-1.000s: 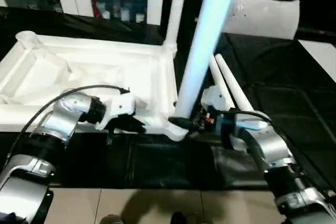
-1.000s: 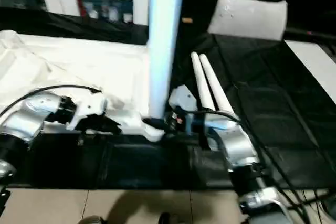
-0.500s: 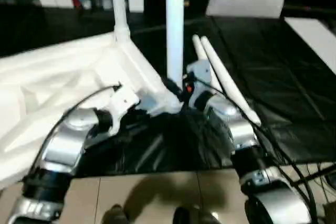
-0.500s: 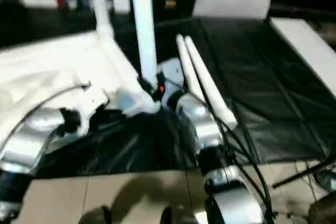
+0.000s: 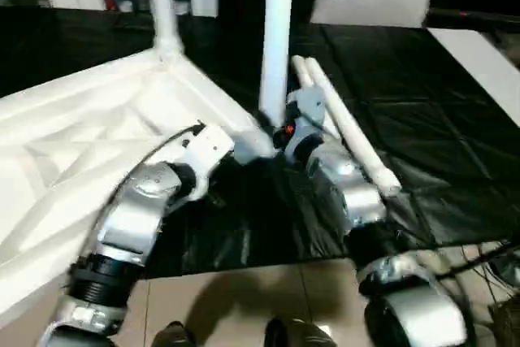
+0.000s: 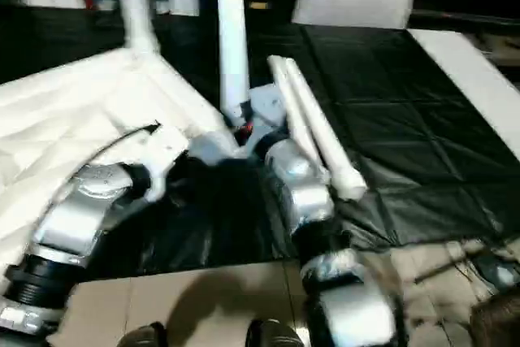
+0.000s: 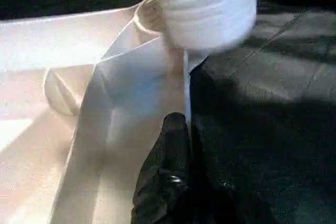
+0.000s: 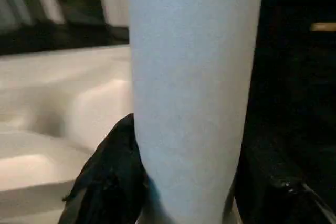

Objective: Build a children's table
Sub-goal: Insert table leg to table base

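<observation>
Right end effector (image 5: pixel 280 132) is clamping the base of an upright leg (image 5: pixel 276 38) at the tabletop's (image 5: pixel 73 144) near corner socket, centre of the frame, while the left end effector (image 7: pixel 173 182), fingers together, is pinching the tabletop's thin rim. If the smooth, tapered leg is leaning, it may jam or slip out of the socket. Two spare legs (image 5: pixel 345 123) are lying on black sheeting at right of centre.

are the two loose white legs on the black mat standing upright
No, the two loose white tapered legs lie flat side by side on the black mat, beside the right tool's arm.
</observation>
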Controlling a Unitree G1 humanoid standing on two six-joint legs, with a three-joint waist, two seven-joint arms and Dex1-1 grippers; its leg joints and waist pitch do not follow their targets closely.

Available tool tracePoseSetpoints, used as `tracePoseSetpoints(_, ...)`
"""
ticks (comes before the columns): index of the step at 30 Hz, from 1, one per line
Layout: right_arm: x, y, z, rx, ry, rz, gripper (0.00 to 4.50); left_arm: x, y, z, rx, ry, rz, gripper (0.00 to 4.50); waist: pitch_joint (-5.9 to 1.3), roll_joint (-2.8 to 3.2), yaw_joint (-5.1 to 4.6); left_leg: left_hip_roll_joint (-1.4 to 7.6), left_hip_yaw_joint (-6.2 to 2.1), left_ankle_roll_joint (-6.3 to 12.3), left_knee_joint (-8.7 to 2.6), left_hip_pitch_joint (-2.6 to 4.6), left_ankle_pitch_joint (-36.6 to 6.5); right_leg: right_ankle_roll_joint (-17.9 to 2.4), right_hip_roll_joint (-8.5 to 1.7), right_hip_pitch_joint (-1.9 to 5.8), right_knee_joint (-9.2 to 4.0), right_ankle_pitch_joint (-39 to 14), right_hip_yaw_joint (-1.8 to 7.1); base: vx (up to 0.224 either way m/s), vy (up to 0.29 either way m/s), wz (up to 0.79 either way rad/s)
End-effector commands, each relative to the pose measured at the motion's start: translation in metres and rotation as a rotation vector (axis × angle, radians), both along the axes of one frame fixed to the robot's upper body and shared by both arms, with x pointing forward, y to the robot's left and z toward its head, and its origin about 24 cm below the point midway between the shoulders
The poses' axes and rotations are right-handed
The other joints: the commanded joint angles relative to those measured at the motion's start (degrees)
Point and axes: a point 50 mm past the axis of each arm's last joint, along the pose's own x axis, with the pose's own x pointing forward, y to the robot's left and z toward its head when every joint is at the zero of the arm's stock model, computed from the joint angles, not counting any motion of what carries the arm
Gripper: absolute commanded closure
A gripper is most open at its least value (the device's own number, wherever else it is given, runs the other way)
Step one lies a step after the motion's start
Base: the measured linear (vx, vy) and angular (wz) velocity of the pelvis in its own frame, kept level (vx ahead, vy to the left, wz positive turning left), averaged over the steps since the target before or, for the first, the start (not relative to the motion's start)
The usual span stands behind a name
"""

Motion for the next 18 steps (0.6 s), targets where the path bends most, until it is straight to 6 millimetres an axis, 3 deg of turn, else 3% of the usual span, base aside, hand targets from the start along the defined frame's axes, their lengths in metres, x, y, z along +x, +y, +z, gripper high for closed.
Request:
tracePoseSetpoints(1,-0.009,-0.008,-0.031,0.001,0.138,0.021,2.60,0.001,-0.007,0.008,0.001,-0.067,-0.102,4.50,-3.00,0.65,-0.06,1.16,-0.70,0.71,-3.55,-0.12,-23.0,-1.6,-3.95,1.33,-6.62,-32.3,2.95,0.000,0.000,0.00)
tracePoseSetpoints(4,-0.008,-0.018,-0.020,0.089,0.101,0.034,2.60,0.003,0.002,0.007,0.027,-0.064,-0.116,4.50,-3.34,0.73,0.05,1.34,-0.20,1.49,-3.43,-0.21,-19.5,-4.2,-3.59,1.42,-5.89,-24.9,3.22,0.000,0.000,0.00)
tracePoseSetpoints(6,-0.005,-0.039,0.003,0.193,0.029,0.067,2.60,0.008,0.014,0.010,0.044,-0.085,-0.140,4.50,-4.16,0.64,0.36,1.58,0.32,2.50,-3.07,-0.02,-15.7,-6.3,-3.34,1.64,-5.15,-18.6,3.36,0.000,0.000,0.00)
tracePoseSetpoints(8,-0.006,-0.046,0.011,0.216,0.014,0.079,2.60,0.011,0.018,0.012,0.032,-0.097,-0.133,4.50,-4.04,0.51,0.27,1.55,0.54,2.72,-3.02,-0.29,-16.4,-7.0,-3.11,1.56,-5.11,-19.0,3.23,0.000,0.000,0.00)
tracePoseSetpoints(10,-0.007,-0.057,0.021,0.240,0.005,0.107,2.60,0.014,0.023,0.019,-0.018,-0.122,-0.131,4.06,-4.51,0.46,0.43,1.32,0.68,2.51,-2.69,-0.53,-15.7,-6.8,-3.33,1.76,-5.03,-19.4,3.27,0.000,0.000,0.00)
tracePoseSetpoints(13,-0.014,-0.071,0.030,0.213,-0.002,0.175,2.60,0.014,0.025,0.033,-0.136,-0.124,-0.175,3.94,-5.62,0.54,0.98,1.17,1.01,3.54,-1.95,-0.94,-8.2,-9.1,-3.26,2.59,-3.69,-9.1,3.36,0.000,0.000,0.00)
tracePoseSetpoints(14,-0.016,-0.075,0.032,0.201,0.000,0.198,2.60,0.015,0.026,0.038,-0.176,-0.123,-0.186,3.81,-6.05,0.74,1.12,1.18,1.18,4.41,-1.65,-1.07,-4.5,-10.9,-2.96,2.62,-2.76,-2.1,3.32,0.000,0.000,0.00)
tracePoseSetpoints(15,-0.017,-0.076,0.032,0.197,-0.001,0.202,2.60,0.015,0.026,0.039,-0.183,-0.126,-0.187,3.69,-6.27,0.88,1.20,1.25,1.20,4.99,-1.44,-0.91,-2.7,-12.0,-2.77,2.57,-2.30,1.8,3.30,0.000,0.000,0.00)
tracePoseSetpoints(17,-0.023,-0.084,0.035,0.153,0.000,0.242,2.60,0.018,0.027,0.051,-0.269,-0.151,-0.194,3.59,-6.82,0.66,1.52,1.03,1.58,7.50,-0.57,-0.92,2.3,-15.2,-2.29,3.02,-1.27,13.4,3.24,0.000,0.000,0.00)
tracePoseSetpoints(18,-0.025,-0.088,0.037,0.132,0.000,0.258,2.60,0.020,0.028,0.059,-0.339,-0.160,-0.189,3.48,-6.86,0.51,1.73,0.96,1.63,8.01,-0.50,-1.16,2.0,-15.8,-2.49,3.29,-1.17,13.9,3.25,0.000,0.000,0.00)
